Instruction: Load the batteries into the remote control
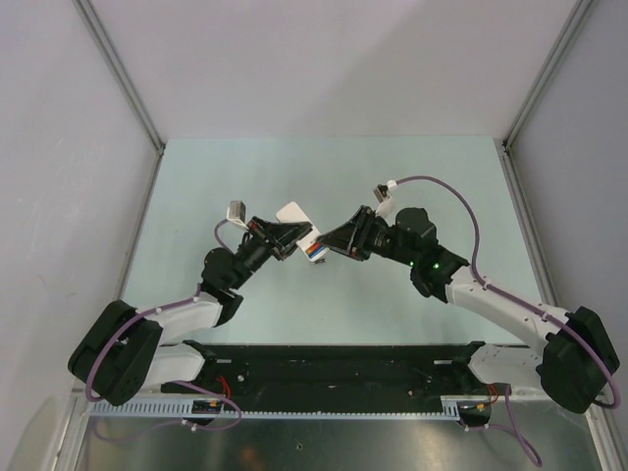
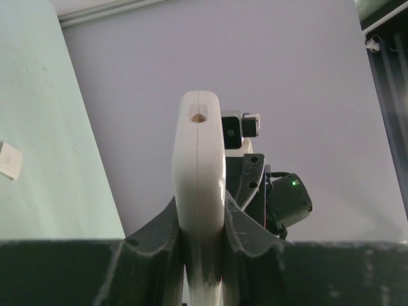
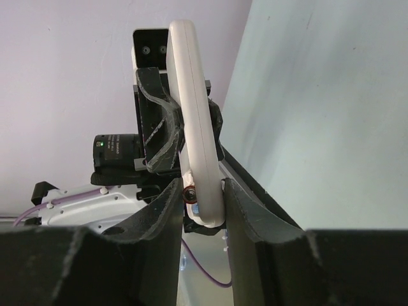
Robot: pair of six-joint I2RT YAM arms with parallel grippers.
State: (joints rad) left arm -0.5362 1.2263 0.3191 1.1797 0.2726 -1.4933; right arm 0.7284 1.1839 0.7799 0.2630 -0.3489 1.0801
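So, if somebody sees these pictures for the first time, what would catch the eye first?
The eye goes first to the middle of the pale green table, where the two arms meet and the left tool and the right tool both clamp one flat white plastic remote control. Each wrist view shows it edge-on, pinched from both sides. A small white square piece lies on the table in the left wrist view.

Batteries (image 1: 314, 253) at the top view's centre are specks too small to count; the remote control (image 2: 199, 191) runs off the left wrist view's bottom edge
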